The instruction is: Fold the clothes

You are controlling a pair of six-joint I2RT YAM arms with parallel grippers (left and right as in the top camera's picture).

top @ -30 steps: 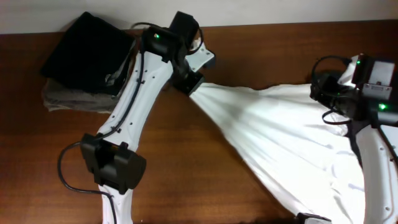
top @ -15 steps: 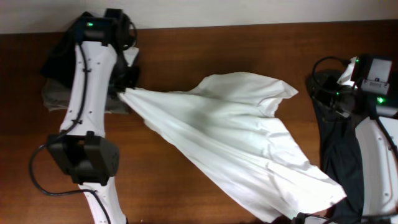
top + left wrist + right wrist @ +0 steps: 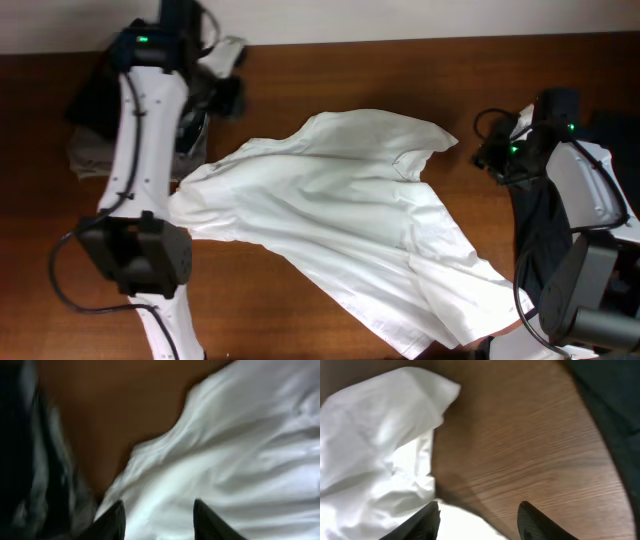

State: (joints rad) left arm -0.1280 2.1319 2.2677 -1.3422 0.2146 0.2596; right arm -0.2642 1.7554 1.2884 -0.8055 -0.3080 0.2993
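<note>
While the overhead feed gives me the whole wooden table [image 3: 300, 80], I read the white shirt [image 3: 340, 230] as lying loose on it, spread in a rumpled diagonal from left of centre down toward the near right corner, with one bunched corner poking toward the far right. Neither arm has hold of it. The left gripper [image 3: 159, 505] hangs at the far left of the table, by the shirt's upper left edge. On its wrist camera, which is badly blurred, the two dark fingers [image 3: 112, 522] stand apart with only white cloth showing below the gap, so I take them as released. Left of them in that view is a dark smear of fabric, and overhead I see a stack at the far left corner: a black folded garment [image 3: 88, 100] on top of a grey garment [image 3: 85, 160], with the left arm crossing in front of it. The right gripper [image 3: 479, 506] sits over bare wood just beside the shirt's bunched far corner, apart from it. Its fingers [image 3: 532, 520] are spread wide with nothing between them but tabletop and an edge of the shirt; the rest of the white cloth lies off to the left of the gap in soft folds. A dark garment [image 3: 528, 240] lies along the right edge of the table, partly under the right arm, and shows at the upper right of the right wrist view too.
</note>
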